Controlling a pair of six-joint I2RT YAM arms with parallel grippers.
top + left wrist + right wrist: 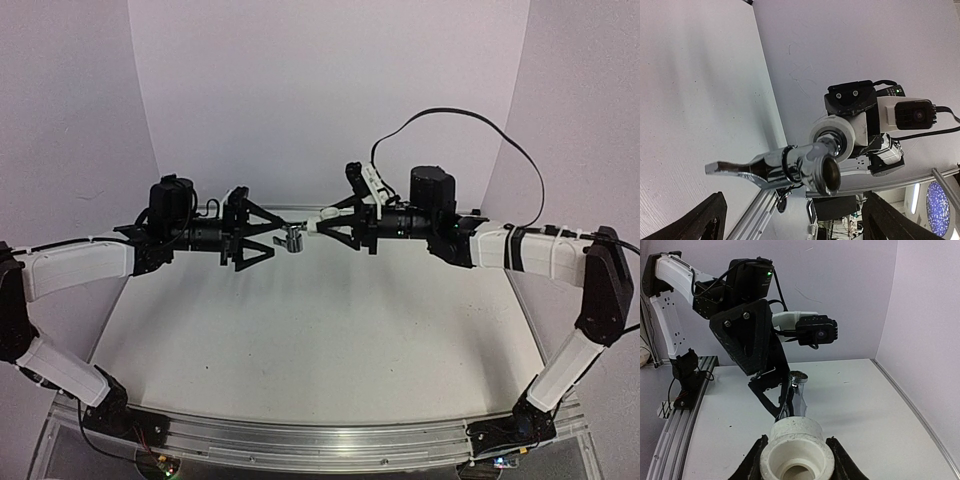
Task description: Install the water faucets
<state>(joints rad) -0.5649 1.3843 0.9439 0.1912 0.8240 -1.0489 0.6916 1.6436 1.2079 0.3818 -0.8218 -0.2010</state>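
Low in the right wrist view, nearest the lens: right gripper [797,456], clenched on the white elbow fitting [796,437], open mouth toward the camera. Just beyond, at frame centre: the silver faucet [796,392], seemingly seated in the fitting's far end, the joint itself hidden from here. In the left wrist view, looks butted into the fitting's collar, lever handle pointing to the left of frame. Farther on, left gripper [273,238], spread wide, flanking the faucet without touching it. All held in mid-air at upper centre of the top view, well above the table [320,350].

Judged as the joining step, either near its end or between turns; thread depth not discernible. Next, probably: close squarely on the faucet body, twist without cross-threading, hold the fitting steady meanwhile.
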